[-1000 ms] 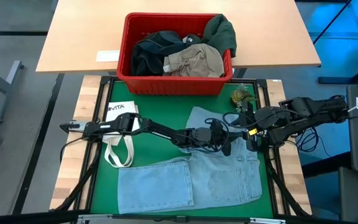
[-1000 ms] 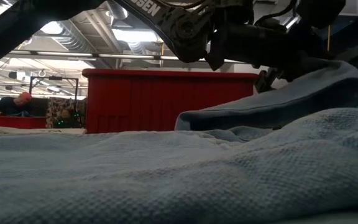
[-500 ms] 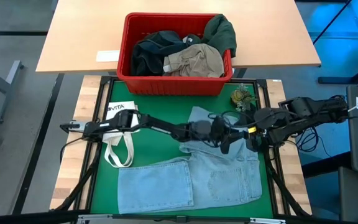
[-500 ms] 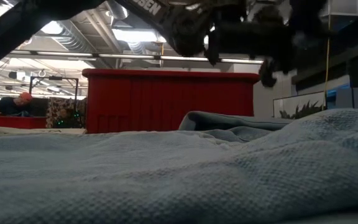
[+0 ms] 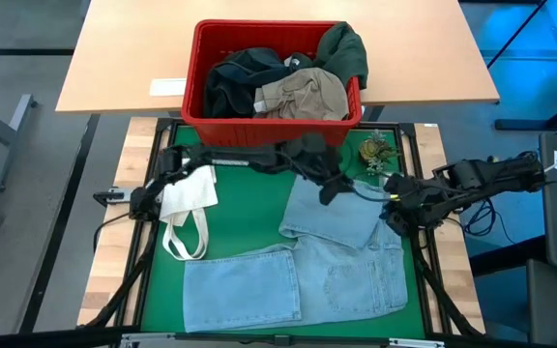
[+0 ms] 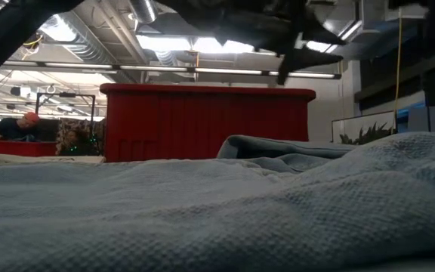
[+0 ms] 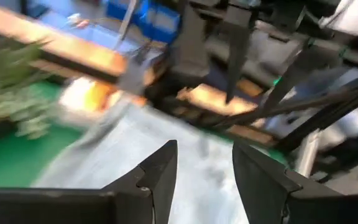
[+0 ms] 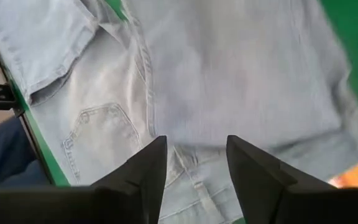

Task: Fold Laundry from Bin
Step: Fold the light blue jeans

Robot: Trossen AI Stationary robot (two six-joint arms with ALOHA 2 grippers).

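Both grippers empty over jeans (image 5: 332,256)

A red bin (image 5: 272,131) is seen on the wooden table (image 5: 124,68), filled with dark green, black and khaki laundry (image 5: 283,77). Light blue jeans (image 5: 303,266) are spread on the green mat (image 5: 240,217), one leg folded over toward the bin. A white tote bag (image 5: 187,198) is laid at the mat's left side. The left gripper (image 5: 329,188) is positioned above the folded leg's upper edge; the right gripper (image 5: 395,215) is placed at the jeans' right edge. A small plant (image 5: 375,152) is seen nearby.
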